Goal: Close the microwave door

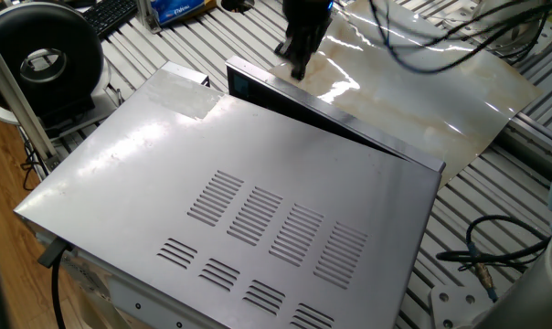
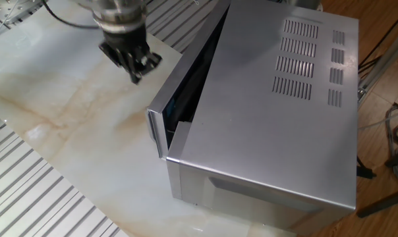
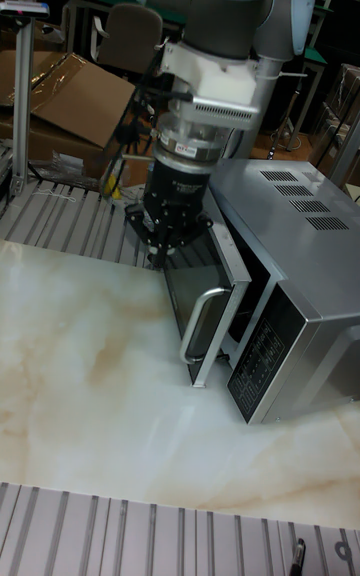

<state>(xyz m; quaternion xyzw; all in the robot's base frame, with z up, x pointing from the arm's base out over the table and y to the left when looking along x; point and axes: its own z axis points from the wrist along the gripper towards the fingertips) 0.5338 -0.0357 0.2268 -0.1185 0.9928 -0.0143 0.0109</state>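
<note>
The microwave (image 1: 239, 196) is a silver-grey box with vent slots on top; it also shows as microwave (image 2: 271, 105) and microwave (image 3: 300, 266). The microwave door (image 1: 335, 117) stands ajar, its free end swung out from the front with a dark gap behind it, seen at door (image 2: 161, 105) and door (image 3: 205, 301) with its silver handle. My gripper (image 1: 298, 62) hangs just off the door's outer face near its free end and touches nothing. Gripper (image 2: 136, 64) and gripper (image 3: 158, 241) show the fingers close together with nothing between them.
A beige marble-look sheet (image 2: 60, 125) covers the table in front of the microwave. A round black fan (image 1: 43, 57) stands behind it at the left. Cables (image 1: 482, 251) lie at the right. A cardboard box (image 3: 65, 86) sits beyond the table.
</note>
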